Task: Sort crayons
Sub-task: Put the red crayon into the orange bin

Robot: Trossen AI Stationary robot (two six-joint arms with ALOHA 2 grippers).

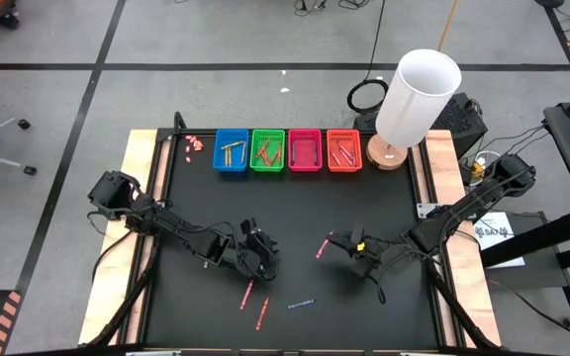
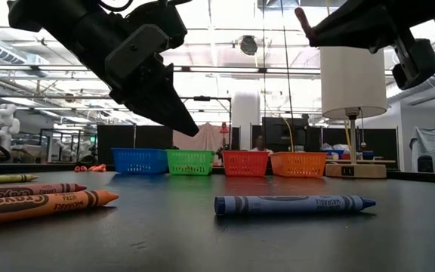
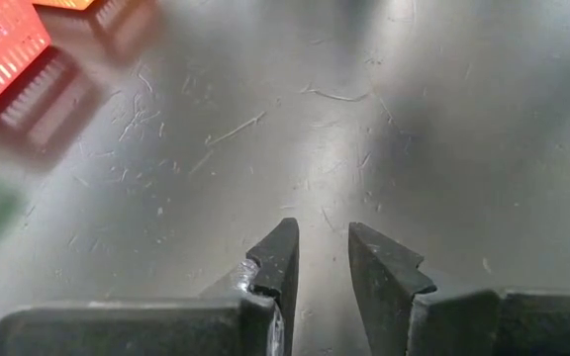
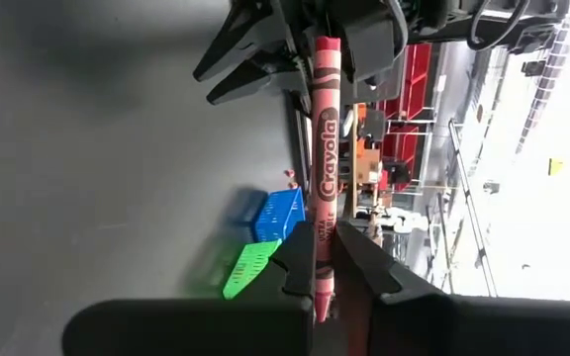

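My right gripper [image 1: 338,241] is shut on a red crayon [image 4: 325,148], held above the black table right of its middle; the crayon also shows in the high view [image 1: 322,247]. My left gripper [image 1: 263,265] hangs open and empty over the table left of its middle, fingers slanting down [image 3: 323,259]. A red, an orange and a blue crayon [image 1: 302,303] lie flat on the table near its front edge. In the low view the blue crayon [image 2: 293,204], an orange one [image 2: 44,202] and a red one [image 2: 29,189] lie in front. My right gripper pinches the red crayon between its two fingers near its pointed end [image 4: 323,259]. The crayon lies across the fingers, and most of its length sticks out toward the table's front, slightly left. It is lifted clear of the table, roughly level [image 2: 302,15].
Four small baskets stand in a row at the far edge: blue [image 1: 231,150], green [image 1: 267,150], pink [image 1: 305,150], orange [image 1: 343,150], each with crayons inside. Tiny pinkish bits [image 1: 194,144] lie left of them. A white-shaded lamp [image 1: 414,99] stands at the far right.
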